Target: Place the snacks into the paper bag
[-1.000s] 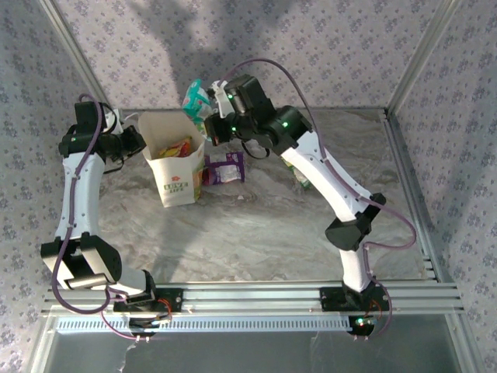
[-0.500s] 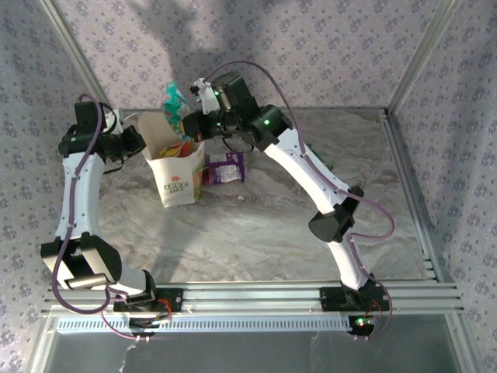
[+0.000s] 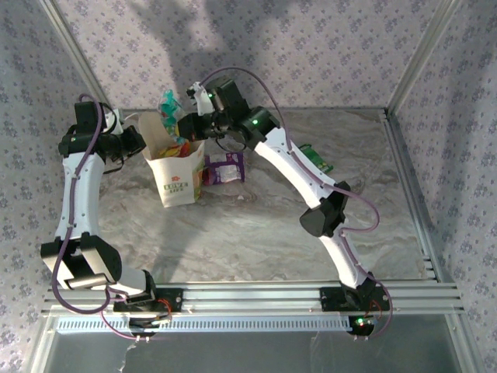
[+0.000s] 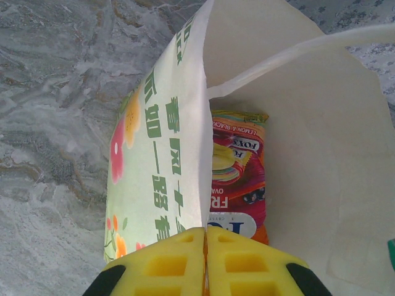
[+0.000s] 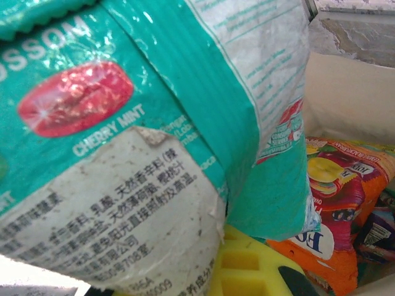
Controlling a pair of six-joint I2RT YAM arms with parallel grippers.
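The white paper bag (image 3: 177,177) stands upright at the back left, its mouth facing up. My left gripper (image 3: 140,144) is shut on its rim, and the yellow fingertips (image 4: 185,259) pinch the printed wall (image 4: 157,160). An orange FOX'S packet (image 4: 238,179) lies inside the bag (image 5: 345,92) and also shows from the right wrist (image 5: 336,203). My right gripper (image 3: 186,124) is shut on a teal packet (image 3: 169,107) over the bag's mouth. That teal cherry mint packet (image 5: 123,123) hides most of the yellow fingers (image 5: 247,271). A purple packet (image 3: 226,166) lies right of the bag.
A green packet (image 3: 314,158) lies on the marble table (image 3: 248,225) under the right forearm. Metal frame posts and patterned walls close in the back and sides. The right arm's elbow (image 3: 322,217) hangs over mid-table.
My right gripper has carried the teal packet leftward and down, from beside the bag to over its mouth. The green packet on the table has come into view. The left arm has stayed still.
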